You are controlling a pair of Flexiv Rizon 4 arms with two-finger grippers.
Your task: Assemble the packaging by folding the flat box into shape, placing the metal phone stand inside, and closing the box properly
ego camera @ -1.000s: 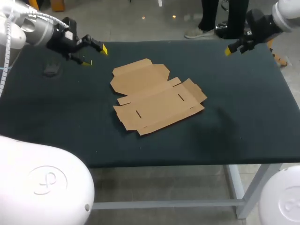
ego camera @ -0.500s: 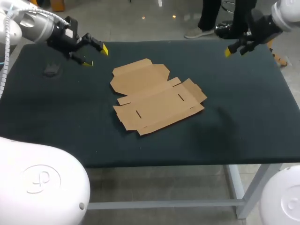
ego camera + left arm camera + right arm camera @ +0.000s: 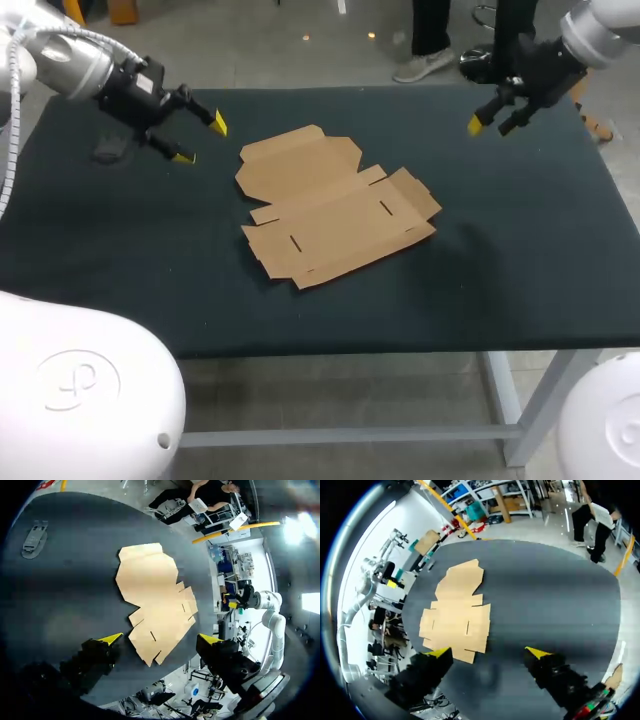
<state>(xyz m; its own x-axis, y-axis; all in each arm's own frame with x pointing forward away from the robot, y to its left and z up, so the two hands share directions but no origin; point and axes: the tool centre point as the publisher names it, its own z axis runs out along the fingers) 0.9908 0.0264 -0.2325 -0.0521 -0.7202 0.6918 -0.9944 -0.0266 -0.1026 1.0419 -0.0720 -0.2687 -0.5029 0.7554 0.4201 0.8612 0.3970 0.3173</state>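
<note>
Cardboard box [image 3: 335,205] lies flat mid-table (phone stand [image 3: 34,537] well apart), left fingers [image 3: 218,123] and right fingers [image 3: 474,125] spread, empty.

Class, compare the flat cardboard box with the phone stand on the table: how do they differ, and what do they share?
The cardboard box is light brown; the phone stand is dark grey. The box is far larger than the stand. The box lies mid-table; the stand lies near the far left edge, close to the left gripper. Both lie on the table, held by no gripper.
</note>
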